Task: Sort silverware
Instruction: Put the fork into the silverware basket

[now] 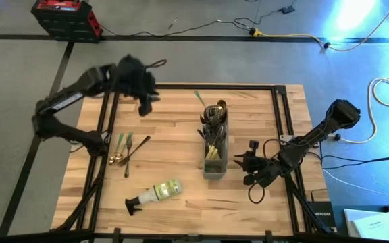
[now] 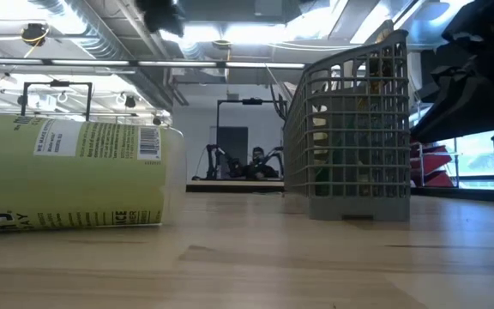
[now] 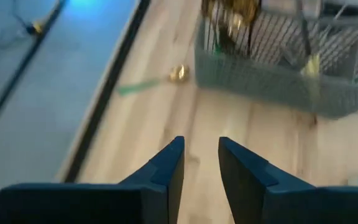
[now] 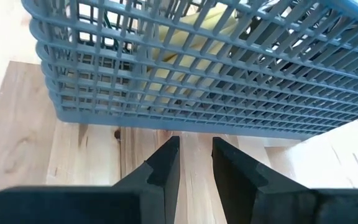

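Observation:
The grey mesh caddy stands mid-table with several pieces of silverware upright in it. Loose silverware, green-handled and dark bronze, lies flat on the table's left part. A green-handled spoon lies by the caddy's far end. My left gripper hangs above the table's far left part, its fingers a little apart with nothing between them. My right gripper sits low beside the caddy's near right corner. It points at the mesh wall, slightly open and empty, its tips just short of it.
A spray bottle with a yellow-green label lies on its side near the table's front edge, left of the caddy. Black frame rails run along the table's left and right edges. Bare wood shows between the loose silverware and the caddy.

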You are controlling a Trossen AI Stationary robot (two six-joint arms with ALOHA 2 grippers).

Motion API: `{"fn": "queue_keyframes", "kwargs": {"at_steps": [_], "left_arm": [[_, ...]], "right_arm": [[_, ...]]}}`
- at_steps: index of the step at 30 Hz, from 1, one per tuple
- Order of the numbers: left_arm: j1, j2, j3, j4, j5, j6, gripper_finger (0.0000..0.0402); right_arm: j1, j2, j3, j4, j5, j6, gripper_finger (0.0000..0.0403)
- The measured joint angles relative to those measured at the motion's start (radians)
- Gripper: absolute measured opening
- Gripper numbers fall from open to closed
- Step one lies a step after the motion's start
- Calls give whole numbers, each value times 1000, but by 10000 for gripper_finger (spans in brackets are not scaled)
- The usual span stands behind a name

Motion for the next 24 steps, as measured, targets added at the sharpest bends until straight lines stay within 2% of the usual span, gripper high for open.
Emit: {"fn": "queue_keyframes", "kwargs": {"at_steps": [9, 11, 12, 13, 15, 21, 24], "left_arm": [[-200, -325, -790, 352, -67, -588, 84], [-252, -374, -934, 410, -8, -752, 84], [-279, -388, -991, 414, 59, -808, 84], [-305, -399, -1035, 404, 111, -853, 84], [-365, -422, -1083, 402, 124, -933, 84], [-528, -481, -1088, 413, -134, -1113, 84], [-612, -476, -1088, 339, -251, -1237, 83]], "right_arm": [[0, 0, 0, 7, -33, 27, 76], [0, 0, 0, 9, -44, 31, 76], [0, 0, 0, 10, -44, 31, 76], [0, 0, 0, 12, -44, 31, 76], [0, 0, 0, 13, -39, 30, 76], [0, 0, 0, 38, -27, 27, 76], [0, 0, 0, 59, -36, 31, 76]]}}
